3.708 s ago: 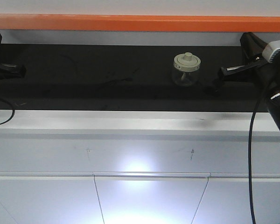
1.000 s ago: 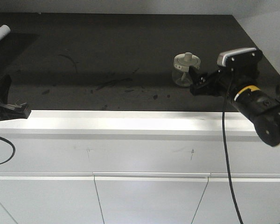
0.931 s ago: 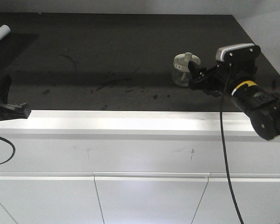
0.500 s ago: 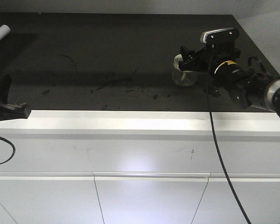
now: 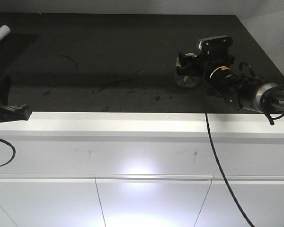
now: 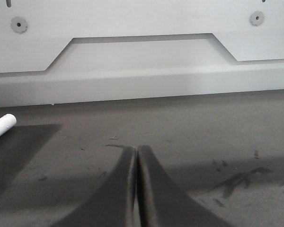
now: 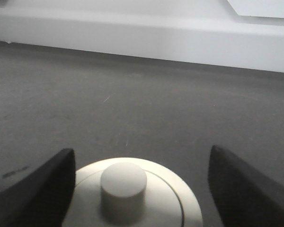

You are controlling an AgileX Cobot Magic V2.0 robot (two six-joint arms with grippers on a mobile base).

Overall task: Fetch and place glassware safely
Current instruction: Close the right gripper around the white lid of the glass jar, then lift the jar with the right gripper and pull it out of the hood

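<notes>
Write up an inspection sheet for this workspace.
Surface: black countertop, scuffed, with dark specks.
Job's things: glass jar with cream knobbed lid, upright near the right end.
Clutter: white tube at the far left.
Claws: right claw open, straddling the lid; left claw shut on nothing, at the left.
Cables: black cable hangs from the right arm across the cabinet front; second cable loops at the left.
Surroundings: white cabinets below; white wall panel behind.

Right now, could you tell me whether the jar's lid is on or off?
On: the lid sits flat on the jar, knob up.
</notes>
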